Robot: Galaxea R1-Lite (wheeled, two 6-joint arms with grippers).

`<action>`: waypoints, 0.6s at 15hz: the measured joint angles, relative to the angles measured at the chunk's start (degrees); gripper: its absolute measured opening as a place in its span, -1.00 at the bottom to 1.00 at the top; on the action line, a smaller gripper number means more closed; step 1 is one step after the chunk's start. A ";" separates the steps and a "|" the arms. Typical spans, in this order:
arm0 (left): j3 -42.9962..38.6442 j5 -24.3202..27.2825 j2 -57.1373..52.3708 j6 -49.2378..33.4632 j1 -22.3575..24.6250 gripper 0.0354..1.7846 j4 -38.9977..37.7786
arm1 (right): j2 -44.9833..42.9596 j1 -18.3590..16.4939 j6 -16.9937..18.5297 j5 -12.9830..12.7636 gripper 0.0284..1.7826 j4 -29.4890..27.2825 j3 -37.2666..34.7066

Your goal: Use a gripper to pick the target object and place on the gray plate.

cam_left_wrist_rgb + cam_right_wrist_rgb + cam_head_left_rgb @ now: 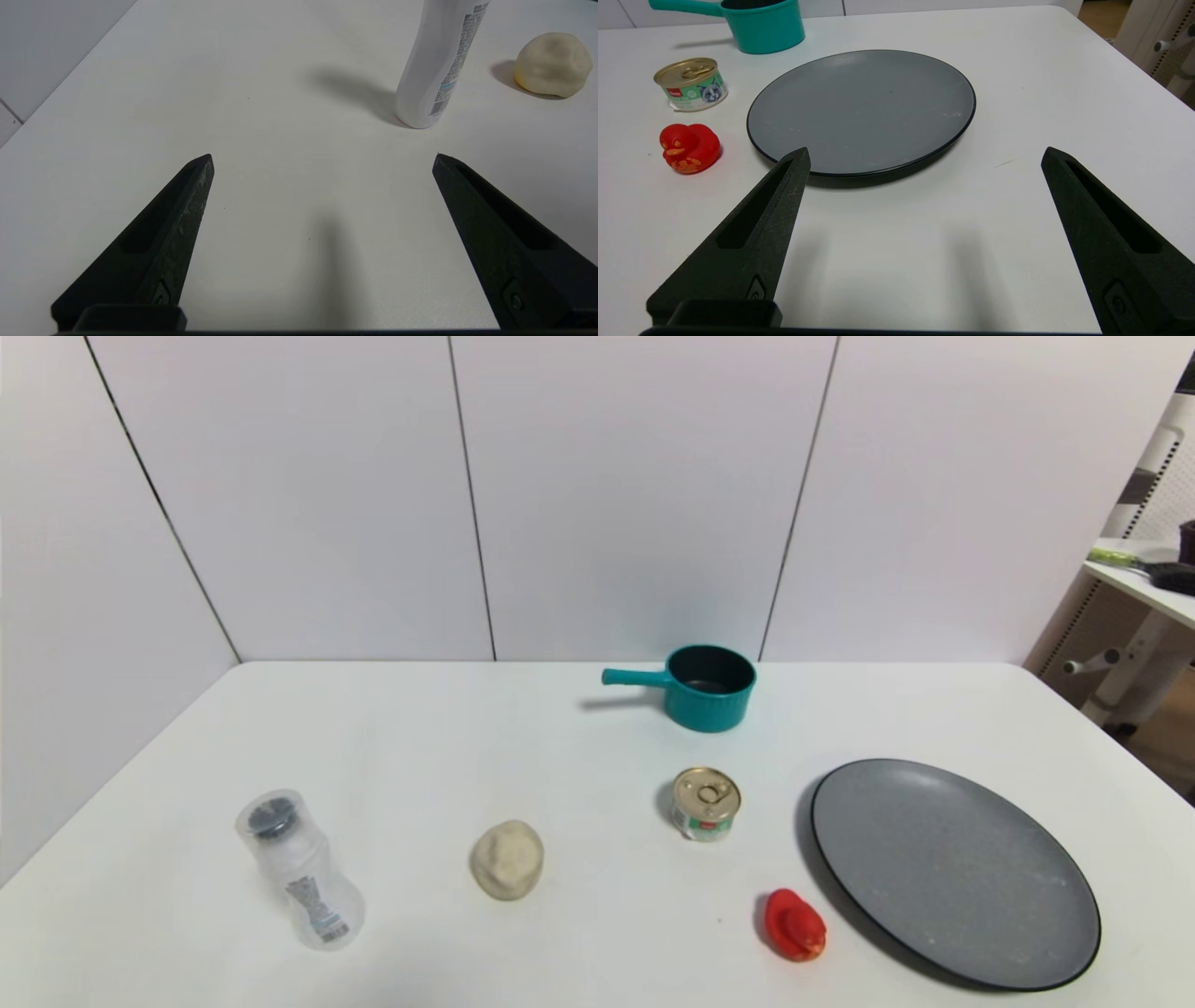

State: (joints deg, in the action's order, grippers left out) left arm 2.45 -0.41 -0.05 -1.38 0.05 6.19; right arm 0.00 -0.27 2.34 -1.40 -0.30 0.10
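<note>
The teal ribbed saucepan (709, 689) stands upright at the back of the white table, handle pointing left; it also shows in the right wrist view (761, 23). The gray plate (952, 868) lies empty at the front right, and in the right wrist view (861, 109) too. Neither arm shows in the head view. My right gripper (924, 156) is open and empty over bare table just in front of the plate. My left gripper (323, 157) is open and empty over bare table near the white bottle.
A gold-lidded tin can (707, 804) and a red toy duck (794, 925) sit left of the plate. A beige dough-like lump (506, 860) and a clear bottle (299, 868) stand further left. The table's right edge lies beyond the plate.
</note>
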 joint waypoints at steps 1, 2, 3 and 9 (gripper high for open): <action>0.00 0.00 0.00 0.00 0.00 0.89 0.00 | 0.00 0.00 -0.28 0.06 0.92 -0.13 0.00; 0.00 0.00 0.00 0.00 0.00 0.89 0.00 | 0.13 0.00 -0.74 0.26 0.92 -0.62 0.01; 0.00 0.00 0.00 0.00 0.00 0.89 0.00 | 0.60 0.00 -0.83 0.26 0.92 -0.63 0.20; 0.00 0.00 0.00 -0.02 0.00 0.89 0.00 | 13.31 0.87 -0.80 0.39 0.92 -0.46 17.85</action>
State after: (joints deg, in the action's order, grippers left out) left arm 2.45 -0.41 -0.05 -1.40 0.05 6.19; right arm 13.31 0.60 1.54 -1.01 -0.77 17.94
